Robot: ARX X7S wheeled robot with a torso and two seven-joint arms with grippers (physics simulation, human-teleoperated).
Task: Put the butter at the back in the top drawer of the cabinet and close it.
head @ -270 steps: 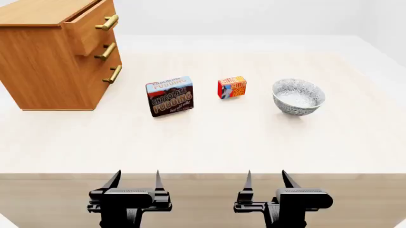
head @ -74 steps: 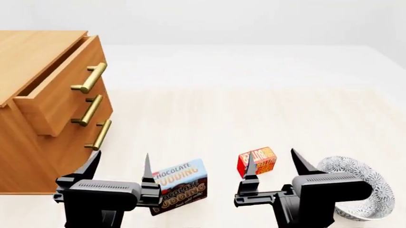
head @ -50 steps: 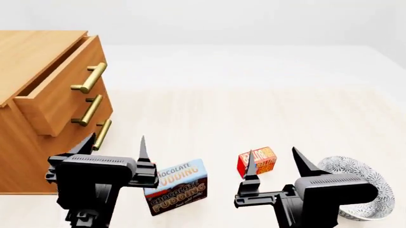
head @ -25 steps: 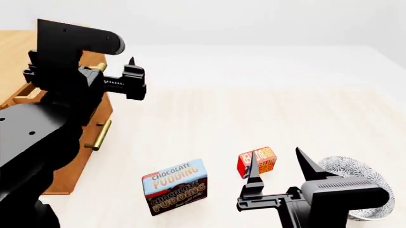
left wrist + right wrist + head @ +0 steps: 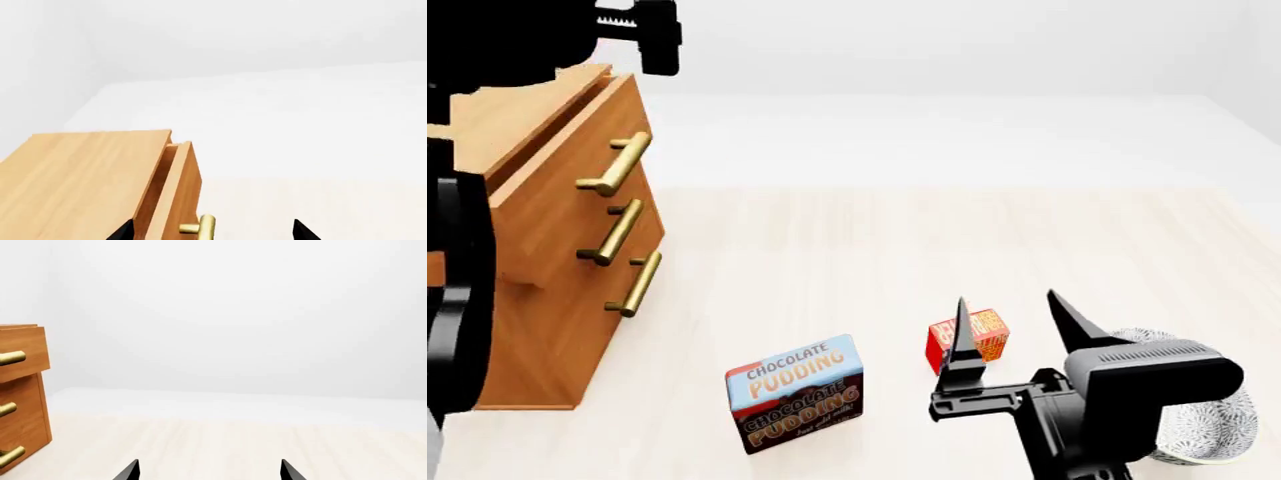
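left wrist view, cabinet: the cabinet (image 5: 87, 180) shows its flat wooden top from above, pale table beyond it.
left wrist view, top drawer: the top drawer (image 5: 179, 192) stands pulled out a little from the cabinet front; only a dark slit of its inside shows, contents cannot be told; the end of its brass handle (image 5: 200, 226) peeks in at the edge.
left wrist view, jaws: the left gripper (image 5: 212, 232) shows just two black fingertips, spread well apart above the drawer front, holding nothing.
head view, cabinet: three stacked drawers with brass bars; the top drawer (image 5: 567, 165) juts out past the two below.
head view, left arm: a big black arm (image 5: 461, 250) covers the cabinet's near side; the gripper reaches up at the frame's top corner.
head view, butter: the butter (image 5: 985, 332) stands on the table (image 5: 868, 240), well apart from the cabinet, just beyond the right gripper (image 5: 1014, 325).
head view, pudding box: the chocolate pudding box (image 5: 797, 393) stands upright, between cabinet and butter.
head view, bowl: a patterned bowl (image 5: 1194, 430) beside the butter, mostly behind the right arm; its inside is hidden.
head view, right jaws: fingers wide apart, empty, touching nothing.
right wrist view: right fingertips spread over bare table; cabinet edge with three handles off to one side.
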